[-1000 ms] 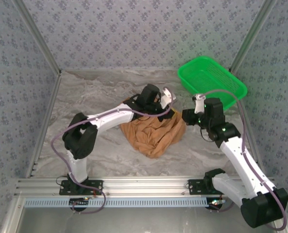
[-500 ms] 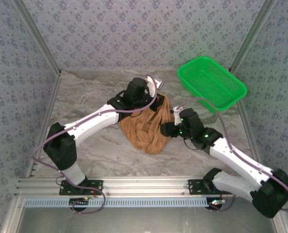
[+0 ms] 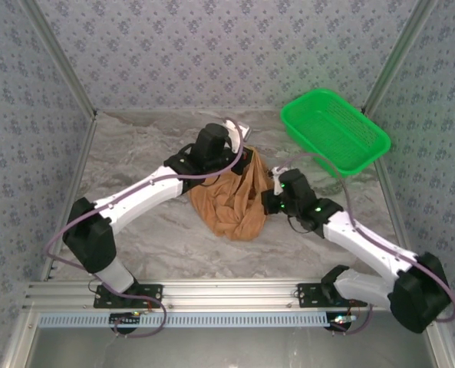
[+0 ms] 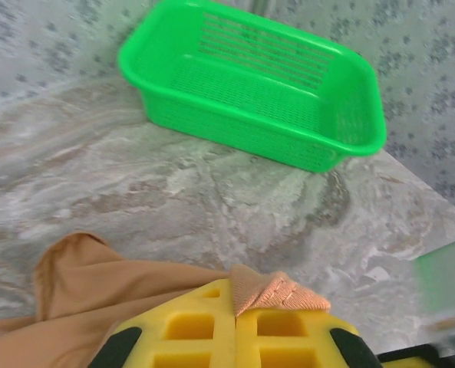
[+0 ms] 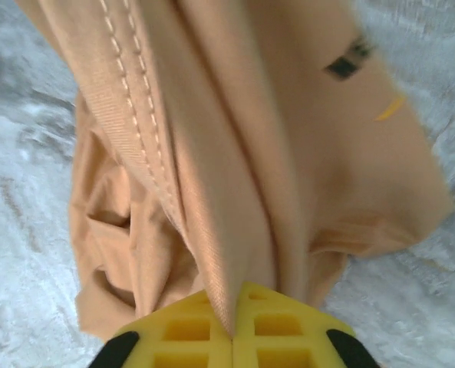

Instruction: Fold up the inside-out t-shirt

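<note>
The inside-out t-shirt [image 3: 231,207] lies bunched in a heap mid-desk [image 3: 135,153], with its far end drawn up toward the left hand [image 4: 233,295], which is clenched on a ribbed edge. The right hand [image 5: 233,331] is clenched on a stitched fold at the heap's right side. Both bites look thin, so a brisk pull apart could slip an edge free. If either hand has caught several layers, spreading may leave the shirt twisted rather than flat. A wide swing could knock the green basket [image 4: 250,126] at far right
</note>
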Motion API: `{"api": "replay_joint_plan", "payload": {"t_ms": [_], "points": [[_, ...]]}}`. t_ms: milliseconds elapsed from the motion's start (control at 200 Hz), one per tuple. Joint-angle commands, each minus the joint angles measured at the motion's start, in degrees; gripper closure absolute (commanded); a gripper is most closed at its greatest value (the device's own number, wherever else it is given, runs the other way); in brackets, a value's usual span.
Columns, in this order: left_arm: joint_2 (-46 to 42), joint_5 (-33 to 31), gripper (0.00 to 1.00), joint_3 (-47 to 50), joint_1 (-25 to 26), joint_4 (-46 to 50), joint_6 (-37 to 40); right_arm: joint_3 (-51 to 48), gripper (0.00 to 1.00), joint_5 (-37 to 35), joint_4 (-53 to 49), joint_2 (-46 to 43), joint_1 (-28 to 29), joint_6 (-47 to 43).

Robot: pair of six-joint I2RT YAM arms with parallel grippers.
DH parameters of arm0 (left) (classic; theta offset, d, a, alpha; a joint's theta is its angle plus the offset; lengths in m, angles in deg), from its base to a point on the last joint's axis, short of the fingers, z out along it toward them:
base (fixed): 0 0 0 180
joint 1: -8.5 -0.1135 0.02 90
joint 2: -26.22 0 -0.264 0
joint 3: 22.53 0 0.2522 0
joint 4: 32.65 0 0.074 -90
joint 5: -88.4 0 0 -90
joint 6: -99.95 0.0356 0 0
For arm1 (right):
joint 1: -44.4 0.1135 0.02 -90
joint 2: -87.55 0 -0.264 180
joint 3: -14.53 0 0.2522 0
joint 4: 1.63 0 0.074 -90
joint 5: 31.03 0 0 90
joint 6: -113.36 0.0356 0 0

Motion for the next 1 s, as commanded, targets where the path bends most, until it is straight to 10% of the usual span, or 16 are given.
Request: {"api": "replay_joint_plan", "payload": {"t_ms": [0, 175, 535, 730, 994], "points": [[-7.00, -6.08, 1.00, 0.64, -2.52, -0.47, -1.18, 6.08, 1.00, 12.84, -4.21, -7.93, -6.32, -5.95], [-17.33, -10.96, 1.00, 2.17, -3.52, -2.14, 0.37, 16.89, 1.00, 26.61, -4.48, -8.88, -14.43, -6.91], [-33.70, -5.11, 1.00, 2.35, -3.00, -2.19, 2.78, 47.10, 1.00, 29.06, -14.73, 6.68, -17.43, -10.33], [-33.59, -18.33, 1.00, 1.54, -6.27, 7.55, 3.22, 45.25, 1.00, 31.24, -11.28, 12.33, -15.66, -6.92], [-22.86, -14.30, 1.00, 8.18, -19.81, 18.24, -2.08, 37.46, 1.00, 36.74, -7.87, 14.32, -8.06, -5.38]]}}
